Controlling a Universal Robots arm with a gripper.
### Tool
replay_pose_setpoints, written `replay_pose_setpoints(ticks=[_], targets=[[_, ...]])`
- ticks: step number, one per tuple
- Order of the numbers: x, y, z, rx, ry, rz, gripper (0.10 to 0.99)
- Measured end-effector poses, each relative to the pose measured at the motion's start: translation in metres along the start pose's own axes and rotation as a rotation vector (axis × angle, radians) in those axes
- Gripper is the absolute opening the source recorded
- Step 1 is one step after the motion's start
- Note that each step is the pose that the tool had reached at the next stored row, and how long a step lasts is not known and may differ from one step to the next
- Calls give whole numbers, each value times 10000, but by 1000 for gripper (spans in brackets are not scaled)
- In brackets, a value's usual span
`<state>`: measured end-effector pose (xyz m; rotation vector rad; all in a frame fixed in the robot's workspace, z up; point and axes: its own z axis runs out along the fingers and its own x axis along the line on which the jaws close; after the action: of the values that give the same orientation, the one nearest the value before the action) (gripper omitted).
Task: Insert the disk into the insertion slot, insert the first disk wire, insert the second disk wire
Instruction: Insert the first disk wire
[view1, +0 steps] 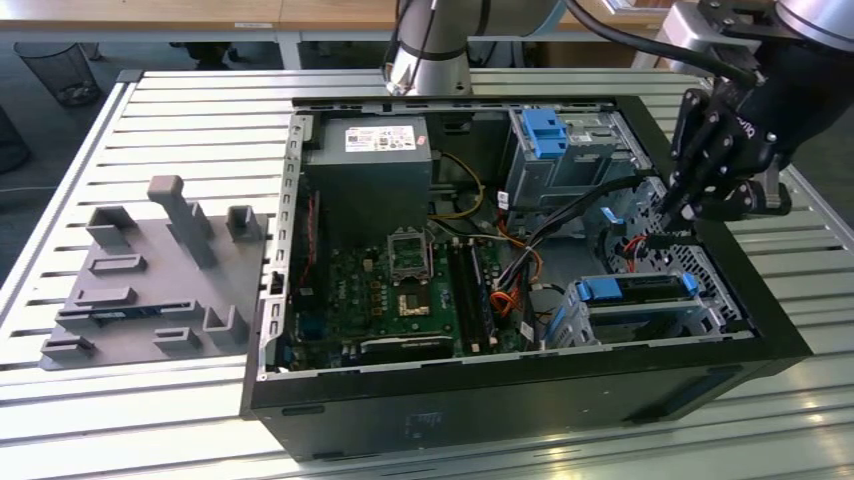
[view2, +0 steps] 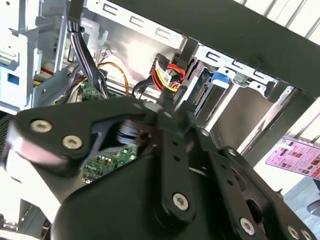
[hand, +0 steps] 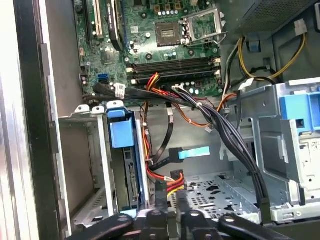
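Although already lodged in the slot, at the corner of the computer case toward the exterior view's right, with its blue carrier showing, count the disk as only part of the job. Note the end effector up above the case's edge, slightly open and empty, over the black plug of the red-and-yellow wire; contact between plug and socket impossible to tell. See also a thin black wire with a pale blue tab, hanging nearby and apparently unplugged at that end. Judged riskiest: a tilted plug. Held slightly askew, likely to jam against the socket lip or bend contacts instead of sliding home. Next, too little slack in the red-and-yellow wire: apt to twist the plug within the grip or drag it out altogether. Also worth fearing, the thick bundle of black cables close alongside, apt to catch on the end effector's links. Finally, hard pushing against a disk not fully latched: apt to shove it along the slot.
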<state>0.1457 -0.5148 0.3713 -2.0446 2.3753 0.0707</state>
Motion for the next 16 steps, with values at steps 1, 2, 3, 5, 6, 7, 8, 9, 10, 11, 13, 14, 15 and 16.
replay_pose_setpoints(ticks=[1,2,3,5,6,7,8,9,10,11,13,14,15,16], targets=[[1,3,10,6,31,14,290],[2,7,19,14,73,28,290],[3,13,26,23,126,46,349],[5,24,43,44,218,86,412],[7,26,53,51,257,99,412],[7,26,64,58,292,106,412],[7,26,77,61,314,113,412],[8,27,91,64,331,120,412],[9,27,108,66,343,129,412],[10,28,127,67,349,142,412],[13,32,162,68,352,173,412],[14,36,176,68,354,190,412],[14,37,185,71,364,213,412],[14,37,192,74,367,253,412]])
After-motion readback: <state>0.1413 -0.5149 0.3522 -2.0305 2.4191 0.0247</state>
